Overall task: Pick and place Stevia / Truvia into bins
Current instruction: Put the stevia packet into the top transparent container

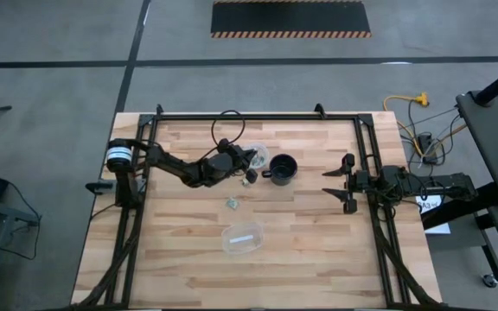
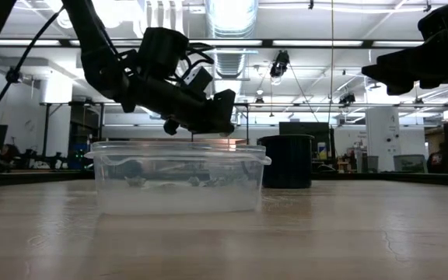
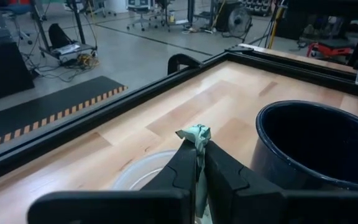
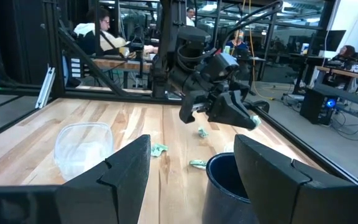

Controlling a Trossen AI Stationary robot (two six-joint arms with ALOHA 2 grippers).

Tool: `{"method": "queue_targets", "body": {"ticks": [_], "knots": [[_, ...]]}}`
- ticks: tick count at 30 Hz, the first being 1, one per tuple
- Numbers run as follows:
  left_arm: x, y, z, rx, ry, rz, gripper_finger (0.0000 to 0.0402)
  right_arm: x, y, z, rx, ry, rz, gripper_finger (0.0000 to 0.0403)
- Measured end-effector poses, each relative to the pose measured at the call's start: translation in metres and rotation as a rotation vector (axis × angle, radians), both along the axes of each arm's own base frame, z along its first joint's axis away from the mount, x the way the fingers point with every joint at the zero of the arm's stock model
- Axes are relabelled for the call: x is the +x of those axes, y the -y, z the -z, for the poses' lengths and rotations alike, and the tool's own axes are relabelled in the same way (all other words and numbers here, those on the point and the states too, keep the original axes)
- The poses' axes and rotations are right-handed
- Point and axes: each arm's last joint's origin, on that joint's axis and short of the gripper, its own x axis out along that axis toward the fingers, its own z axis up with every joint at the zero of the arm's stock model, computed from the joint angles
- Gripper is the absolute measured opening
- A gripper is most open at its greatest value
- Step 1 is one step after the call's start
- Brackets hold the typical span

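Stevia packet [image 3: 194,134], crumpled and green-white, is pinched between the pressed-together fingers of the left tool [image 3: 197,163], its top poking out past the fingertips. That tool hangs above the counter [image 1: 318,233], over the near edge of the small clear round cup [image 3: 143,175] and just beside the black mug [image 3: 319,144]. Other green packets [image 4: 159,149] lie loose on the counter between the mug and the oval clear tub [image 1: 241,238], apart from the left tool. The right tool [image 1: 336,184] waits near the counter's right rail, raised, fingers spread and holding nothing, well apart from the packets.
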Motion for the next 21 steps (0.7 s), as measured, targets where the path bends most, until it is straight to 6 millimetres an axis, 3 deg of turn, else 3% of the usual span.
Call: {"method": "queue_targets", "body": {"ticks": [8, 21], "knots": [[0.0000, 0.0001, 0.0001, -0.001, 0.000, 0.002, 0.0010, 0.0000, 0.0000, 0.0000, 0.000, 0.000, 0.000, 0.0221], [-0.0002, 0.0001, 0.0004, -0.001, -0.002, 0.003, 0.0137, 0.0000, 0.0000, 0.0000, 0.000, 0.000, 0.000, 0.0221]]}}
